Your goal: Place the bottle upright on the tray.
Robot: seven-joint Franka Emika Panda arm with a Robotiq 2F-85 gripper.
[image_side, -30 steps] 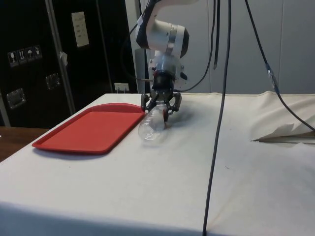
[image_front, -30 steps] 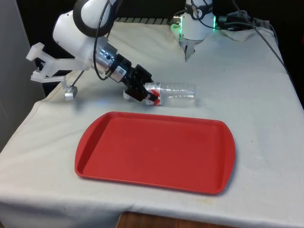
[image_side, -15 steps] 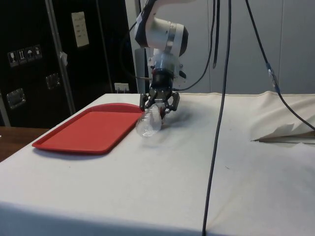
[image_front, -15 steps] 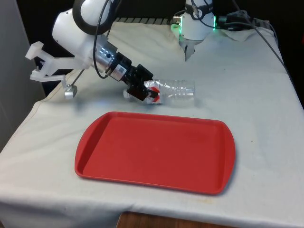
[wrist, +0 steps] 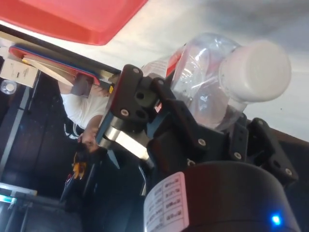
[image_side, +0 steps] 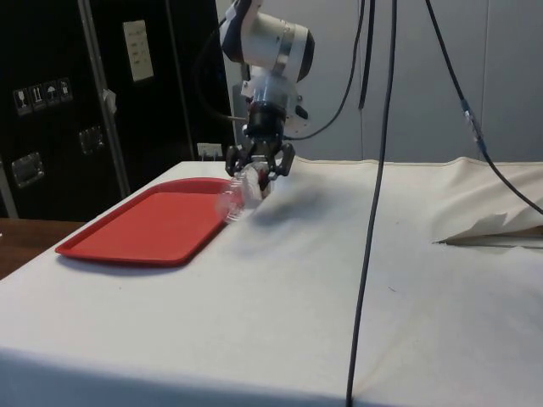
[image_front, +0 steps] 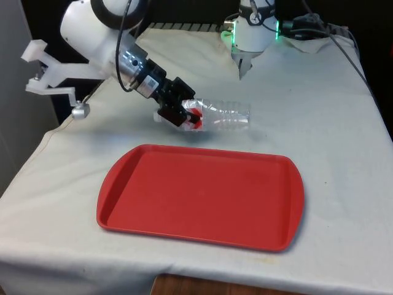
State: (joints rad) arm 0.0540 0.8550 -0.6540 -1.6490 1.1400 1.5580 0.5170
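The gripper (image_front: 186, 114) clenches the clear plastic bottle (image_front: 222, 116) near its capped end, holding it sideways off the cloth just beyond the red tray's (image_front: 123, 212) far edge, its floor bare.

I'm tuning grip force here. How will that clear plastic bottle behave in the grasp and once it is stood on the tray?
The bottle looks clear and empty, so probably light. Its thin ribbed wall may dent under a hard squeeze. The end effector holds it near the cap end, lying level above the cloth, so it might pivot. Stood on the red tray, it is likely tippy.
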